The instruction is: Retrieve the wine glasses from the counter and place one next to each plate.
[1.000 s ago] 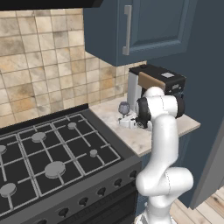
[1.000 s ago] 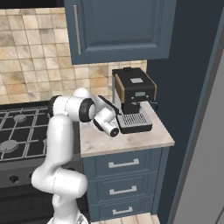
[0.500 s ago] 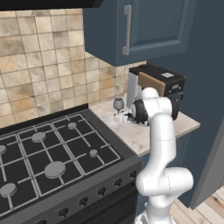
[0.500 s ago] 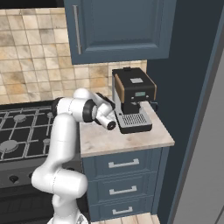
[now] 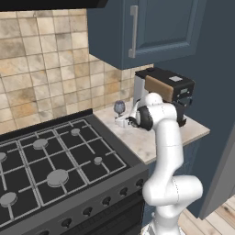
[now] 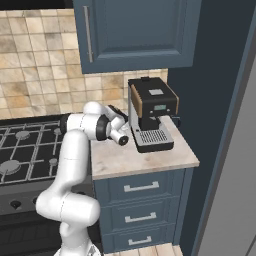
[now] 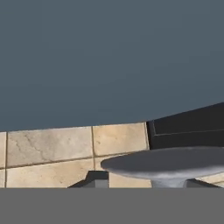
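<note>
1. So, the gripper [image 5: 124, 122] is down low at the wine glass [image 5: 119, 109], right around its stem, but I honestly can't tell if the fingers have pinched it or sit slack.
2. That glass stands upright at the back of the counter [image 5: 156, 140], just beside the coffee machine [image 5: 167, 94] and near the tiled wall [image 5: 55, 73].
3. Handling guess: light, rigid, slick, easy to snap. The stem is the sane place to hold, gently, kept upright.
4. Looks empty to me; up close, its rim [image 7: 168, 161] shows nothing inside.
</note>
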